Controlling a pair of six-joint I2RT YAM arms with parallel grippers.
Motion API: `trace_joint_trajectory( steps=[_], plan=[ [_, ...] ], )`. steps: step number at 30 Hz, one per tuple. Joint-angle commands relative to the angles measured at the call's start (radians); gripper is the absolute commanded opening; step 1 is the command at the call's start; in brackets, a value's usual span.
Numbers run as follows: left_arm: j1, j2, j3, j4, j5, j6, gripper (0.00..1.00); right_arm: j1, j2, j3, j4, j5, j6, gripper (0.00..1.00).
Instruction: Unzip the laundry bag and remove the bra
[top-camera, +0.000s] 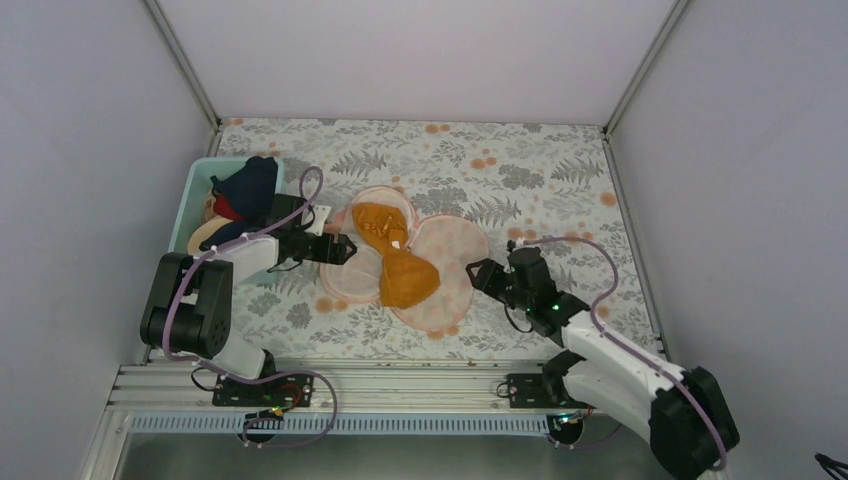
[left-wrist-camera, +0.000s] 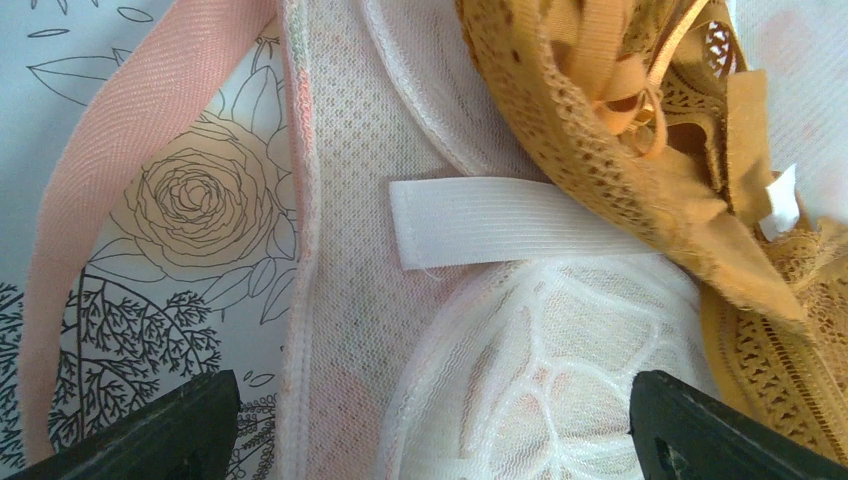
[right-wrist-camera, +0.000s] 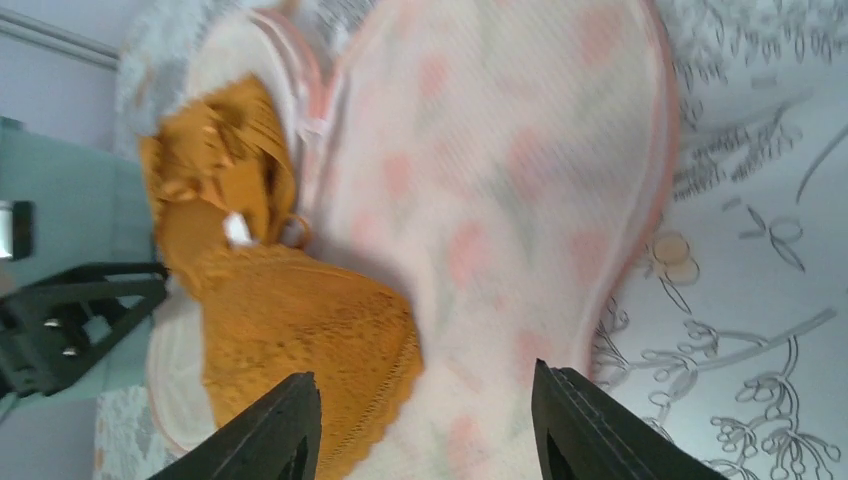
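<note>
The laundry bag (top-camera: 452, 255) lay spread open, the bra (top-camera: 405, 280) on its lining. My left gripper (top-camera: 346, 250) stood open at its left edge, my right gripper (top-camera: 477, 272) open opposite.

The bra (top-camera: 402, 272) lies on the spread-open laundry bag (top-camera: 455, 252), mid-way across the table (top-camera: 560, 190) — the bin (top-camera: 198, 186) stands behind-left.

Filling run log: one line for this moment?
laundry bag: unzipped, spread flat | bra: on its lining | left gripper: open, bag's left edge | right gripper: open, empty
</note>
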Motion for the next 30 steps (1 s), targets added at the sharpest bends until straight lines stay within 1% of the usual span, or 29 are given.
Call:
trace_joint_trajectory(
  steps=[1, 3, 5, 6, 7, 8, 12, 15, 17, 22, 27, 30],
  plan=[
    [0.001, -0.026, 0.023, 0.006, -0.008, 0.008, 0.97, -0.007, -0.106, 0.047, -0.077, 0.091, -0.068, 0.59],
    [0.002, -0.029, 0.025, 0.006, -0.006, 0.009, 0.97, -0.004, -0.067, 0.103, -0.06, -0.006, -0.17, 0.64],
    [0.001, -0.032, 0.026, 0.006, -0.002, 0.011, 0.97, -0.001, 0.029, 0.161, -0.019, -0.176, -0.276, 0.73],
    [0.002, -0.033, 0.028, 0.006, 0.002, 0.011, 0.97, 0.0, 0.085, 0.189, -0.001, -0.273, -0.325, 0.81],
    [0.001, -0.036, 0.03, 0.006, 0.009, 0.013, 0.97, 0.001, 0.143, 0.218, 0.012, -0.358, -0.361, 0.93],
    [0.002, -0.039, 0.034, 0.003, 0.019, 0.015, 0.97, 0.0, 0.189, 0.255, 0.012, -0.402, -0.391, 0.99],
    [-0.003, -0.073, 0.061, -0.015, 0.032, 0.023, 0.97, -0.008, 0.313, 0.322, 0.029, -0.454, -0.474, 1.0],
    [-0.01, -0.116, 0.051, -0.008, 0.047, 0.029, 0.97, -0.024, 0.424, 0.394, -0.009, -0.466, -0.533, 1.0],
    [-0.019, -0.136, 0.037, 0.0, 0.054, 0.033, 0.97, -0.042, 0.493, 0.419, 0.004, -0.512, -0.549, 1.0],
    [-0.038, -0.144, 0.0, 0.019, 0.07, 0.027, 0.97, -0.09, 0.624, 0.439, 0.037, -0.584, -0.578, 1.0],
    [-0.045, -0.099, -0.007, 0.028, 0.096, 0.007, 0.97, -0.104, 0.742, 0.435, 0.068, -0.665, -0.612, 1.0],
    [-0.046, -0.09, -0.013, 0.033, 0.097, 0.007, 0.97, -0.102, 0.757, 0.409, 0.113, -0.734, -0.604, 0.98]
  ],
)
